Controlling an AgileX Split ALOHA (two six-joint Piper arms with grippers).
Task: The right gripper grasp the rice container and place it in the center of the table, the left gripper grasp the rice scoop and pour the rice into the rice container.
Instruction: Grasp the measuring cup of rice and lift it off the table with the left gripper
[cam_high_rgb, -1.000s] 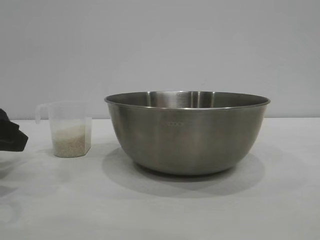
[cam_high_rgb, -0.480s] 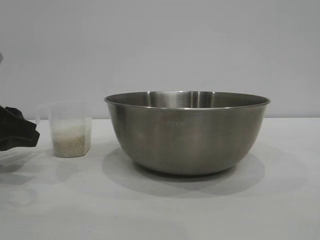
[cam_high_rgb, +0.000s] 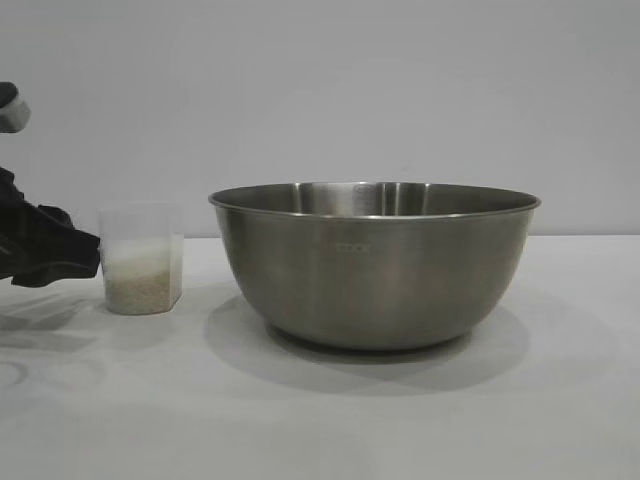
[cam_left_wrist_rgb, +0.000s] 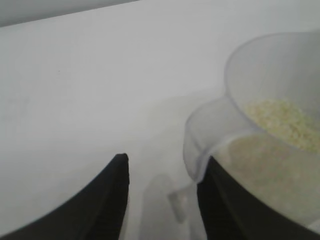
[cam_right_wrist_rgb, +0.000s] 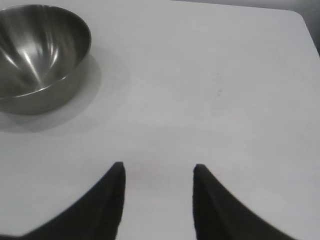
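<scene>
The rice container (cam_high_rgb: 375, 270), a wide steel bowl, stands in the middle of the table (cam_high_rgb: 560, 400). To its left stands the rice scoop (cam_high_rgb: 140, 225), a clear cup about a third full of rice (cam_high_rgb: 140, 285). My left gripper (cam_high_rgb: 60, 255) has come in from the left edge and its tips reach the scoop's handle side. In the left wrist view this gripper (cam_left_wrist_rgb: 164, 160) is open, the handle's lower part lies between its fingers, and one finger (cam_left_wrist_rgb: 220, 200) is right at the scoop (cam_left_wrist_rgb: 270, 70). My right gripper (cam_right_wrist_rgb: 158, 166) hangs open over bare table, far from the rice container (cam_right_wrist_rgb: 40, 50).
A plain grey wall runs behind the table. In the right wrist view the table's edge and corner (cam_right_wrist_rgb: 302, 20) show beyond the right gripper. White tabletop surrounds the bowl on all sides.
My left gripper has moved to the right, from the picture's edge up to the scoop's handle. The bowl and the scoop have not moved.
</scene>
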